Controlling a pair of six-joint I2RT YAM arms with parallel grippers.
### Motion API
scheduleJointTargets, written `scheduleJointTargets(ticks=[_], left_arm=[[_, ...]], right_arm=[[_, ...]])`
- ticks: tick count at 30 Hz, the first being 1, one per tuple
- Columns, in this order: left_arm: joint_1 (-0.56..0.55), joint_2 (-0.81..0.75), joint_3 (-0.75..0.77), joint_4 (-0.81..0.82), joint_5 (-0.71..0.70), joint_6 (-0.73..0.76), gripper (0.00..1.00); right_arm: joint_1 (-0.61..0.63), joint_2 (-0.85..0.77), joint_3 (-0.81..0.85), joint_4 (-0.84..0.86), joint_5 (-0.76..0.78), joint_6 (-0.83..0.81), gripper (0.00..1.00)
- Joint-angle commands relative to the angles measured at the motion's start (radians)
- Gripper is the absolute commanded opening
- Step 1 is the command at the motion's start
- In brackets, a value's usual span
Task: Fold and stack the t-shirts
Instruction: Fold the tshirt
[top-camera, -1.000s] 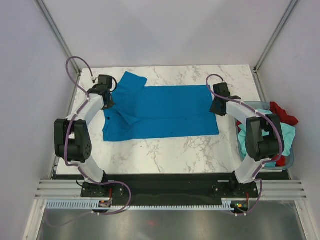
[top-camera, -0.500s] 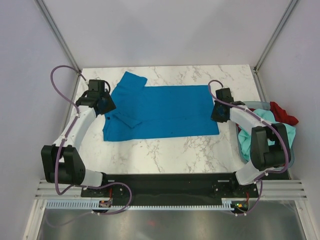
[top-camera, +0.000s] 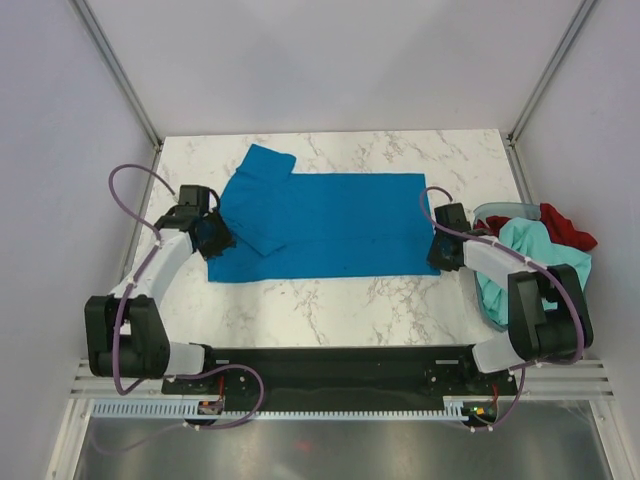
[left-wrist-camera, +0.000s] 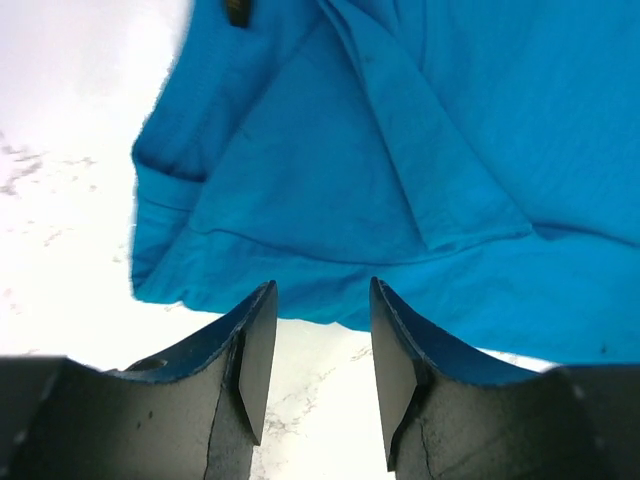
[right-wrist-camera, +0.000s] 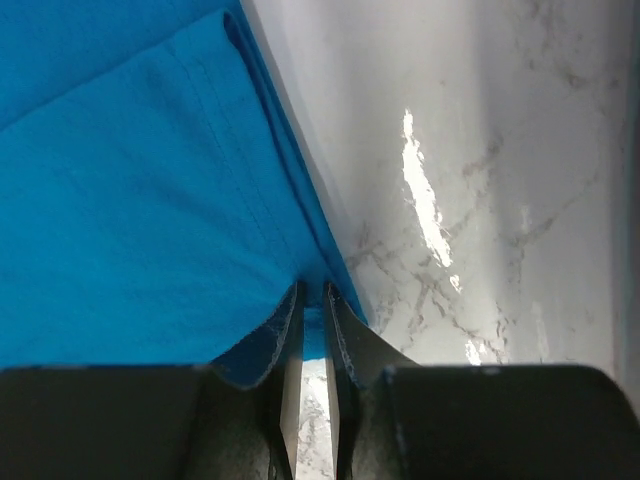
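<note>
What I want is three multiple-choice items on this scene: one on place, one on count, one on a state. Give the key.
1. The blue t-shirt lies: A in a heap; B spread on the table; C hanging from an arm.
2. Shirts bunched at the right edge: A none; B two; C four.
3. The left gripper is: A open, empty; B shut on a sleeve; C out of view.
Key: B, it lies flat on marble; B, mint t-shirt and red t-shirt; A, fingers apart, nothing between.
</note>
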Motion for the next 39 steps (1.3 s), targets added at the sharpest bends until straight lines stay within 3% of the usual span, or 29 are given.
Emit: scheduleJointTargets(ticks=[1, 8, 18, 30, 39], left_arm=[[0.043, -0.086, -0.024, -0.006, -0.069, -0.052, 0.50], [0.131, -0.152, -0.150, -0.001, -0.080, -0.115, 0.49], [0.140, -0.111, -0.215, 0.098, -0.093, -0.187, 0.47], [0.151, 0.081, -0.136, 0.106, -0.210, -0.184, 0.42], [0.149, 0.074, -0.017, 0.060, -0.225, -0.079, 0.43]], right_arm=[[0.000, -0.050, -0.080, -0.047, 0.050, 0.021, 0.20], [-0.002, -0.193, -0.143, -0.093, 0.039, 0.076, 0.20], [-0.002, -0.221, -0.140, -0.093, 0.032, 0.069, 0.20], [0.000, -0.247, -0.146, -0.116, 0.136, 0.110, 0.20], [0.000, -0.259, -0.138, -0.122, 0.118, 0.104, 0.20]])
